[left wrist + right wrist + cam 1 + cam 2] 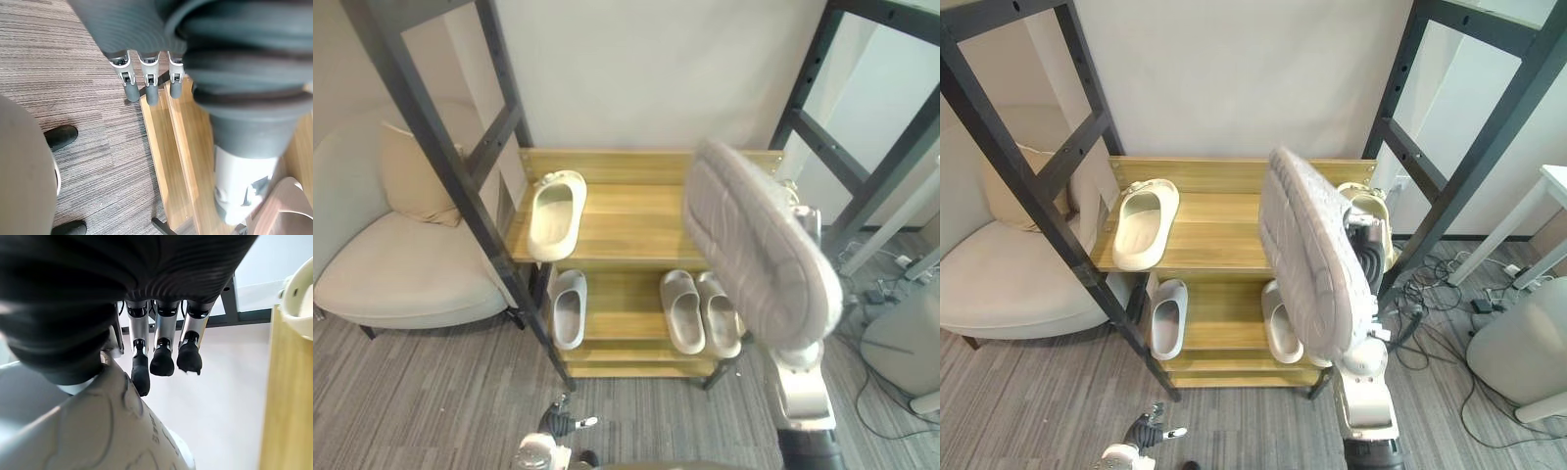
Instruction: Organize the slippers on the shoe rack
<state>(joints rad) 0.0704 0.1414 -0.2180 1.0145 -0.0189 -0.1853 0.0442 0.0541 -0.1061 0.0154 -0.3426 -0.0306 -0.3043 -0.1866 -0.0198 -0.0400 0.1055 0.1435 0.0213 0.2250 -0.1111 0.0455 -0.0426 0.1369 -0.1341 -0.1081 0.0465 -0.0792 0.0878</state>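
My right hand (1367, 257) is shut on a large grey slipper (759, 245), held up in front of the wooden shoe rack (626, 230) with its sole facing me. In the right wrist view my fingers (162, 361) curl over the slipper's edge (102, 431). The top shelf carries a cream slipper (556, 213) at the left and another cream one (1368, 204) at the right, half hidden behind the held slipper. On the lower shelf lie a single grey slipper (569, 308) and a grey pair (683, 311). My left hand (1143, 431) hangs low near the floor, fingers (149, 83) relaxed and holding nothing.
A cream armchair (401, 274) with a cushion (416, 176) stands left of the rack. Black metal frame posts (460, 186) rise on both sides of the rack. Cables (1484, 304) and a grey rounded object (1523, 352) lie on the floor at the right.
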